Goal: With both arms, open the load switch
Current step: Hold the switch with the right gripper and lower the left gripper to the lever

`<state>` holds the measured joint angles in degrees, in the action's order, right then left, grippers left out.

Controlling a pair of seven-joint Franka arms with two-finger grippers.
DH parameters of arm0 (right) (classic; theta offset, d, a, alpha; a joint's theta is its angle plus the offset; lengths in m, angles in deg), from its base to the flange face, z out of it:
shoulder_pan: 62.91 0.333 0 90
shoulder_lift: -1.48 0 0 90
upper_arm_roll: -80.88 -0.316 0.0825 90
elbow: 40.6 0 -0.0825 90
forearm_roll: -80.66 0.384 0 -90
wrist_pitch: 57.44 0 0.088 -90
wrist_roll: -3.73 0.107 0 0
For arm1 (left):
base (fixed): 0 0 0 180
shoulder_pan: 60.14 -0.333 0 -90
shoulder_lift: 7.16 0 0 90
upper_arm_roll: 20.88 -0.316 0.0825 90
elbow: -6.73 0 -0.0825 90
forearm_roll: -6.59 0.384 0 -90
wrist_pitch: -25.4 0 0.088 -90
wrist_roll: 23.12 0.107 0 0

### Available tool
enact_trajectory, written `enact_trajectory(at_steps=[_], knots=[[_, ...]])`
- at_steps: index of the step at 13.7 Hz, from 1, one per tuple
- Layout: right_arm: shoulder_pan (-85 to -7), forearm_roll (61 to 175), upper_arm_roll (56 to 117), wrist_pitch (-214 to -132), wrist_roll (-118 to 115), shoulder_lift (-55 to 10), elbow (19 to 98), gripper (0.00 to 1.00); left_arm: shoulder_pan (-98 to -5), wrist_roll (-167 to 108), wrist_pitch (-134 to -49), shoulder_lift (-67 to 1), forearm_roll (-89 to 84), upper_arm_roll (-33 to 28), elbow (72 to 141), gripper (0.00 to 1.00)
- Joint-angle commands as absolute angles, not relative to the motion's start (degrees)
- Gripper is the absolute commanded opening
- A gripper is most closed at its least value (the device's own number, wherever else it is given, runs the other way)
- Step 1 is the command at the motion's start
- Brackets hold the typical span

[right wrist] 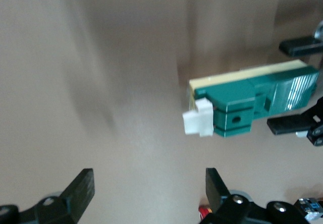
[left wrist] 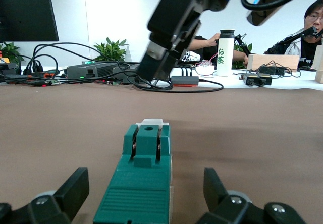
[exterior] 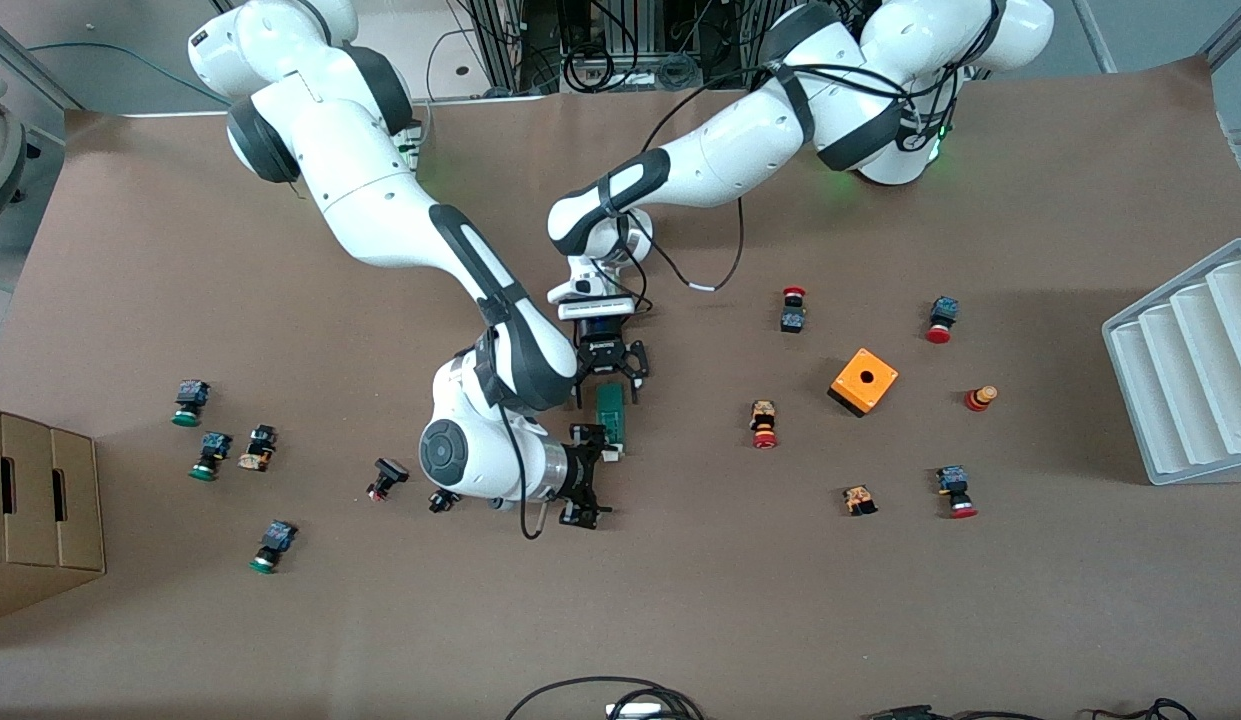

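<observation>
The load switch (exterior: 610,412) is a slim dark-green block lying flat at mid-table, with its white lever (right wrist: 198,118) at the end nearer the front camera. My left gripper (exterior: 611,388) straddles the switch's other end, open; the green body (left wrist: 144,183) lies between its fingers (left wrist: 75,183) with a gap on each side. My right gripper (exterior: 600,476) hangs open beside the lever end. In the right wrist view only bare table lies between its fingers (right wrist: 83,186), and the switch (right wrist: 252,100) sits off to one side of them.
An orange box with a hole (exterior: 864,381) and several red-capped push-buttons (exterior: 764,424) lie toward the left arm's end. Green-capped push-buttons (exterior: 210,455) and a cardboard box (exterior: 35,510) are toward the right arm's end. A white ribbed tray (exterior: 1190,370) stands at the table's edge.
</observation>
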<state>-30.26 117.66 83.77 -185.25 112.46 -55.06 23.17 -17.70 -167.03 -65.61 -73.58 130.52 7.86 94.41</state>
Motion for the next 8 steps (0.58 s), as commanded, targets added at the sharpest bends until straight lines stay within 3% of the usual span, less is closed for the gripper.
enact_trajectory(at_steps=[1,5,8], knots=[[-30.83,116.87,80.54,-186.37,108.51,-56.00,22.07,0.98,-17.52,-168.23,-65.83,-75.54,131.93,7.95,92.68,1.00],[-34.69,116.87,74.21,-182.51,107.18,-54.86,22.16,0.98,-17.34,-169.02,-65.74,-75.89,131.93,8.04,92.59,0.99],[-40.94,117.92,70.07,-181.36,104.19,-54.69,23.47,0.98,-17.43,-168.93,-65.74,-75.89,131.93,7.95,92.59,0.86]])
